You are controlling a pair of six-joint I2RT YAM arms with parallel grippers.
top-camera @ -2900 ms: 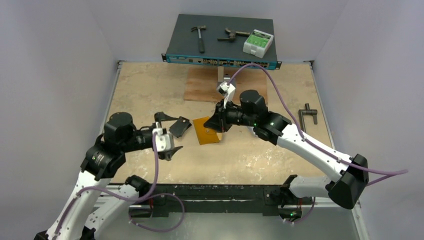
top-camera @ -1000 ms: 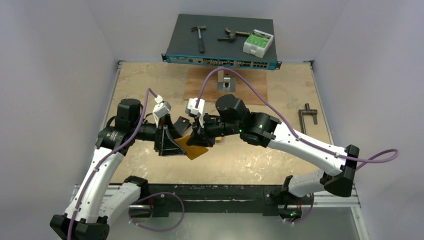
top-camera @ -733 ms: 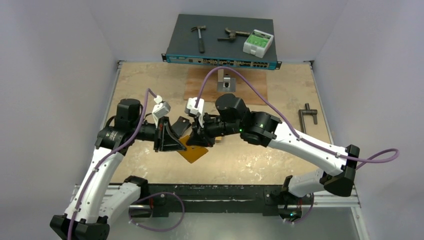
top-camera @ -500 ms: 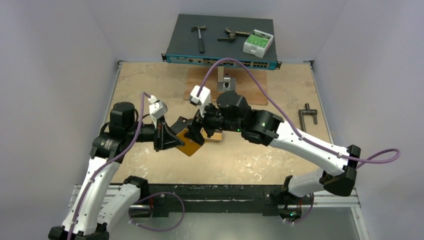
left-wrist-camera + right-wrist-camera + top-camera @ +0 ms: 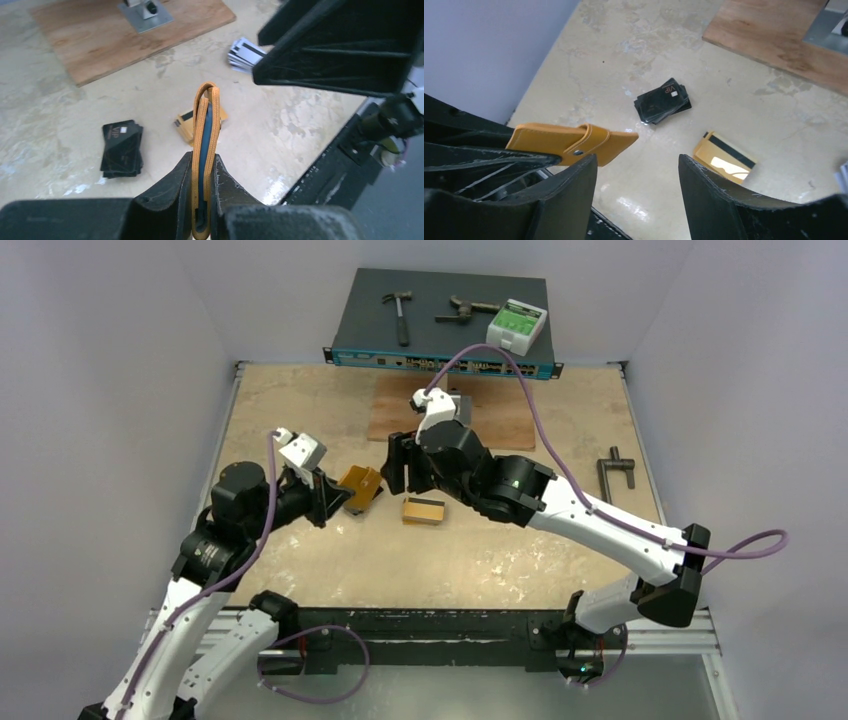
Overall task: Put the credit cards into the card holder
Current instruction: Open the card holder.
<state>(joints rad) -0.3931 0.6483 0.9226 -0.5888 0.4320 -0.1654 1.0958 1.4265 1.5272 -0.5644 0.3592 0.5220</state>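
The card holder (image 5: 358,483), an orange wallet folded shut with its snap tab showing (image 5: 574,142), hangs above the table with my left gripper (image 5: 335,498) shut on it. In the left wrist view it stands edge-on (image 5: 205,120) between the jaws of the left gripper (image 5: 202,162). A stack of yellow credit cards (image 5: 424,510) with a black stripe (image 5: 724,157) lies on the table. Silver-grey credit cards (image 5: 245,52) lie farther off. My right gripper (image 5: 398,465) is open and empty (image 5: 639,170), just right of the holder and above the table.
A black stack of VIP cards (image 5: 663,100) lies on the table beyond the holder (image 5: 121,148). A plywood board (image 5: 500,420) sits at the back. Behind it, a network switch (image 5: 440,325) carries two hammers and a green-white box. A dark clamp tool (image 5: 615,475) lies far right.
My right gripper let go of the card holder, opened and drew back toward the far side. My left gripper shut on the holder and took it over, folded.
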